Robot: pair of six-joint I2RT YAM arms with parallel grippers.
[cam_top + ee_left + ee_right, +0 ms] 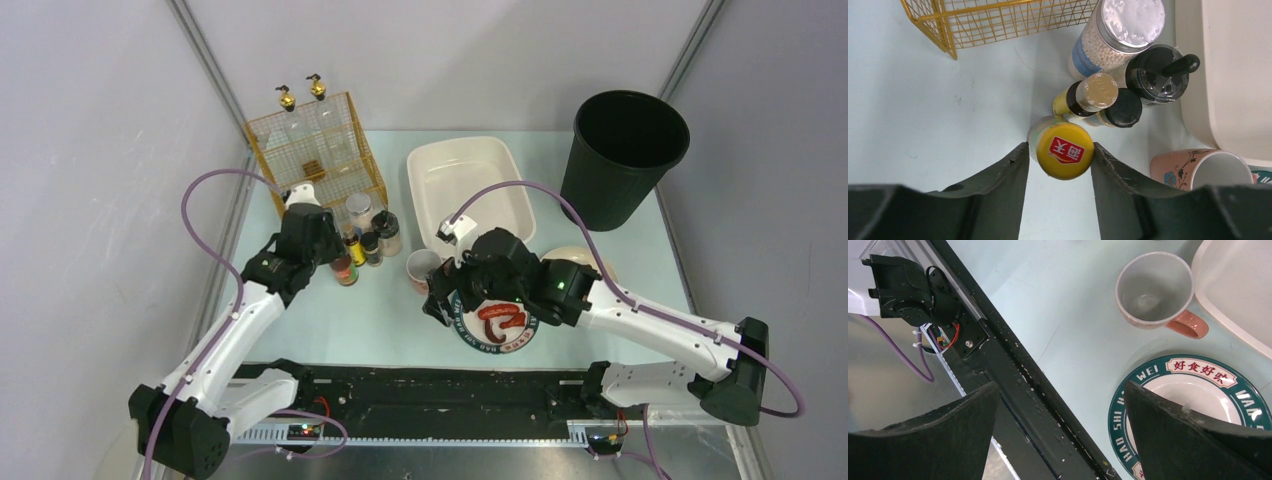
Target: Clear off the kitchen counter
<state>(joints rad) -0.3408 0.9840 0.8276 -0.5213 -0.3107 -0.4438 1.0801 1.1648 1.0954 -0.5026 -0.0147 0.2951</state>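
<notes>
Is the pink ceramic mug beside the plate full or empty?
Empty: the pink ceramic mug stands upright; the right wrist view shows its bare pale bottom.

Plate (1193, 385) partly beyond frame edge

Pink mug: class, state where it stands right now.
In the top view the mug stands upright on the counter, right of the jars, beside the plate and near the basin.
</notes>
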